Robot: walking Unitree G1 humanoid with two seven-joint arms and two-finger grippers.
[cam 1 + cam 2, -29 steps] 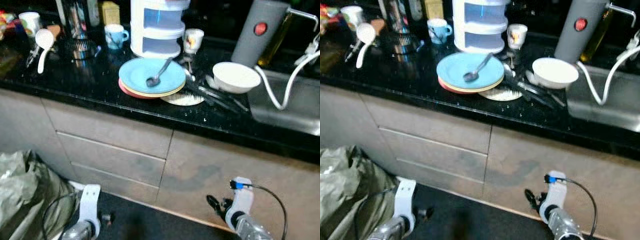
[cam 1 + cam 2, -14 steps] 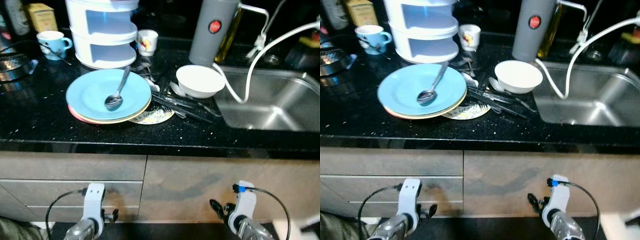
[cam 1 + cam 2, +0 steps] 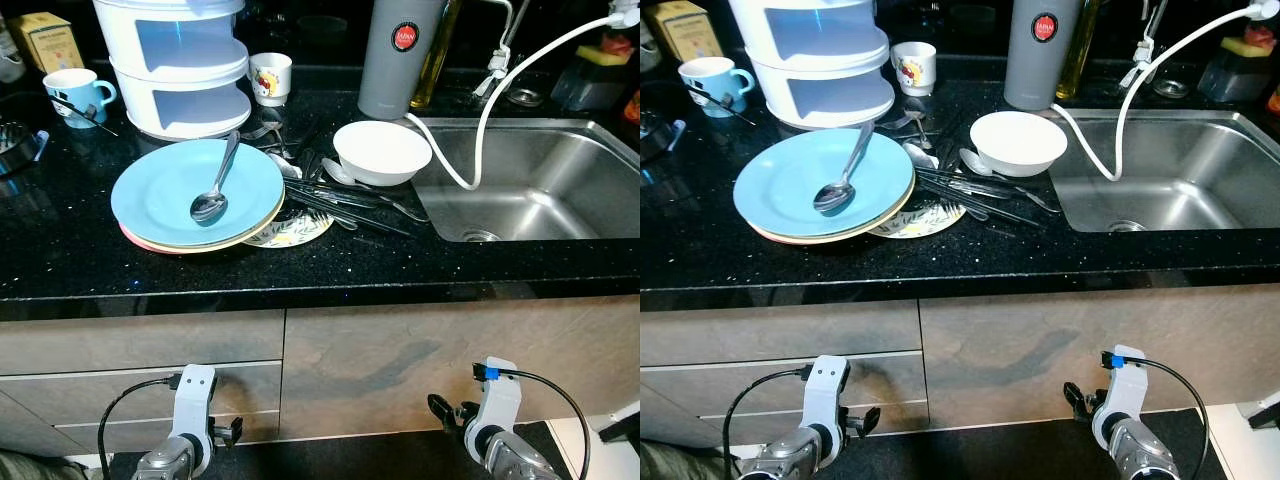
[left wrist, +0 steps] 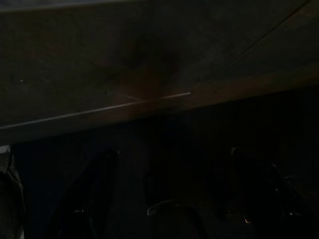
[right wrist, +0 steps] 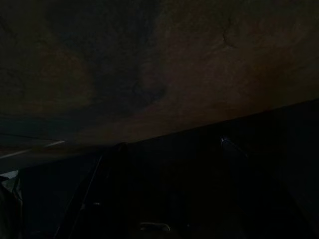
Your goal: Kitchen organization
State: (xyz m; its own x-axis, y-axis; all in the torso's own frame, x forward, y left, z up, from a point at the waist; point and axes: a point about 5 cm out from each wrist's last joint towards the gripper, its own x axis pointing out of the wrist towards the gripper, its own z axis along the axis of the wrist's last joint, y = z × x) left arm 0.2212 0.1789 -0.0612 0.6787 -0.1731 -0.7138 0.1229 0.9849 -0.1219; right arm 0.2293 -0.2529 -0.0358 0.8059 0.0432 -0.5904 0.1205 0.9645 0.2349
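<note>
A metal spoon [image 3: 212, 190] lies loose in the top light-blue plate [image 3: 165, 195] of a stack on the black desk [image 3: 100, 270], beside a white bowl [image 3: 381, 152] resting on a tangle of cutlery [image 3: 345, 200] near the sink [image 3: 540, 190]. The left end effector [image 3: 228, 432] and right end effector [image 3: 445, 412] hang low before the cabinet fronts, fingers apart and holding nothing. Lifting the stack carelessly could send the spoon sliding off.

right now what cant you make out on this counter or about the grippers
- Plates under the blue plate: the stack shows only its rims.
- Patterned dish: half covered by the plates.
- Left gripper and right gripper: both wrist views are too dark.
- Blue mug: contents too small to see.
</note>
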